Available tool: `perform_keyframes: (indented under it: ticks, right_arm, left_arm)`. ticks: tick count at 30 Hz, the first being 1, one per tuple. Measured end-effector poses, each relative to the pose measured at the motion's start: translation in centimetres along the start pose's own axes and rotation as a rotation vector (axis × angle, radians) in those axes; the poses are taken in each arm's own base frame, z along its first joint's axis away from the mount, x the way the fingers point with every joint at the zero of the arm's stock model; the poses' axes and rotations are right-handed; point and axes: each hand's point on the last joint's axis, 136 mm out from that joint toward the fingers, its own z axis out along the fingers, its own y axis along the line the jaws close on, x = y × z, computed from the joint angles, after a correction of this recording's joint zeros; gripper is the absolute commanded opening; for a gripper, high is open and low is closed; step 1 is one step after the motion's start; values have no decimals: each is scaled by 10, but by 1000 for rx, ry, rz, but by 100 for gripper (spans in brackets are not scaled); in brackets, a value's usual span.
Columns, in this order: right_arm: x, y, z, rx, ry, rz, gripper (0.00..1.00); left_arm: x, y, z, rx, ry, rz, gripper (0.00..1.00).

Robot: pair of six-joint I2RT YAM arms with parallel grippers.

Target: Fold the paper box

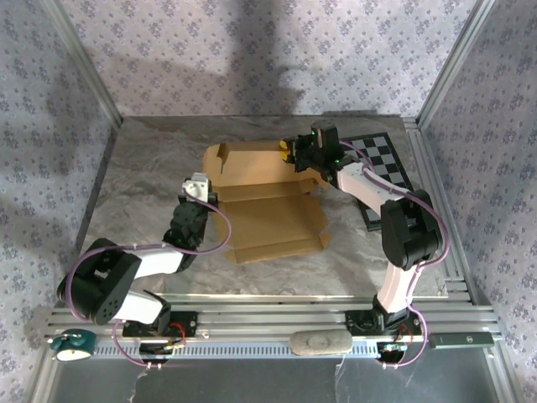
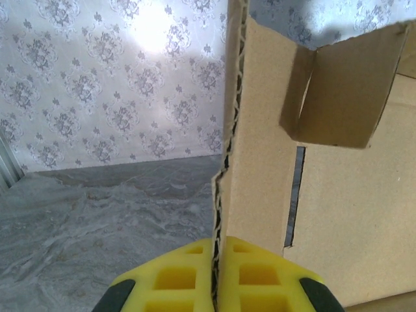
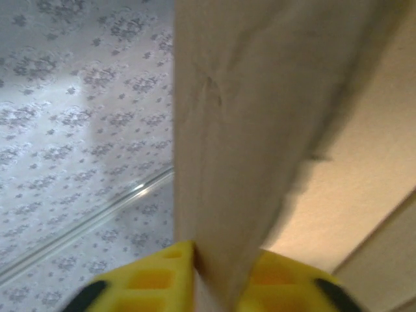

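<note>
The paper box (image 1: 267, 206) is tan cardboard lying part-folded in the middle of the table, its back and left walls raised. My left gripper (image 1: 208, 193) is at the box's left wall. In the left wrist view its yellow fingers (image 2: 172, 276) are shut on the corrugated edge of that upright wall (image 2: 257, 162), and a side tab (image 2: 344, 91) bends inward beyond it. My right gripper (image 1: 294, 155) is at the box's back right corner. In the right wrist view its yellow fingers (image 3: 153, 279) press both sides of a blurred upright flap (image 3: 247, 130).
A black-and-white checkerboard (image 1: 384, 164) lies flat at the right, behind the right arm. The table is covered in a grey marbled sheet (image 1: 143, 185), with patterned walls and metal posts around it. A grey pad (image 1: 319, 342) rests on the near rail.
</note>
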Motion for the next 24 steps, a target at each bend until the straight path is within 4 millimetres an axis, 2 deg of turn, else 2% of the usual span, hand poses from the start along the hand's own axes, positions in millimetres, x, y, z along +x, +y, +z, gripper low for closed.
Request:
perform_keyframes:
  ticks: [2,4,6,7,8,10,12,13,15,17,19,20,24]
  right_arm:
    - [0,2,-3,-25,-3,-6,0]
    - [0,1,-7,-40,-11,-16,0]
    - [1,-3,-10,-40,-16,-40,0]
    - [1,-4,-11,-37,-19,-58,0]
    - [1,-7,-11,-32,-21,-81,0]
    - [0,-13,-14,-20,-28,-135,0]
    - [-1,-18,-17,-10,-36,-197,0]
    - [-3,-19,-19,-8,-39,-220,0]
    - [-5,-20,-20,-8,-36,-273,0]
    - [-7,-21,-20,-14,-28,-314,0]
    - [-9,-21,-21,-23,-18,-349,0]
    - [-9,-20,-22,-28,-12,-368,0]
    - [-10,-13,-26,-73,25,-446,0]
  left_arm:
    - [2,0,0,2,7,2,3]
    - [3,-1,-1,12,9,-1,21]
    - [1,-1,-9,32,11,-29,46]
    - [-4,1,-15,41,5,-57,53]
    - [-12,4,-25,51,-5,-99,60]
    - [-34,15,-44,69,-42,-197,67]
    - [-70,34,-65,79,-114,-315,75]
    - [-81,42,-73,76,-135,-359,74]
    - [-102,63,-88,50,-176,-442,63]
    - [-104,76,-88,37,-156,-475,55]
    - [-84,84,-75,21,-57,-493,45]
    - [-66,85,-65,17,21,-504,41]
    - [15,63,-47,67,336,-539,34]
